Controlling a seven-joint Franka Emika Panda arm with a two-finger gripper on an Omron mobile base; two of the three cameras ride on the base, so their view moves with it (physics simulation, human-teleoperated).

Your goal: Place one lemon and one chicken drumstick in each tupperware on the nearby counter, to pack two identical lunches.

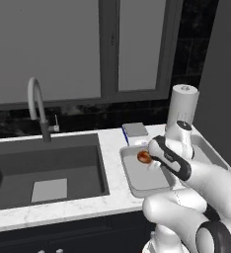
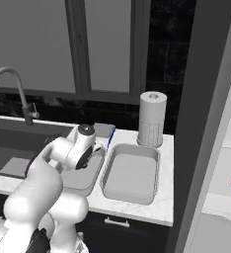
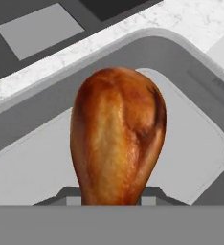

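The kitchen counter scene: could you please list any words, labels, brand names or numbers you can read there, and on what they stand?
None can be read. The tupperware, chicken drumstick, paper towel roll and the flat blue-edged pad behind the tubs all show plain surfaces with no lettering.

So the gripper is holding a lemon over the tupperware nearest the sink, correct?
Not quite. It is a chicken drumstick, not a lemon, that the gripper is shut on; the hand view shows its glossy brown bulb between the fingertips. The rest stands: it hangs over the tupperware nearest the sink, as the left base view shows.
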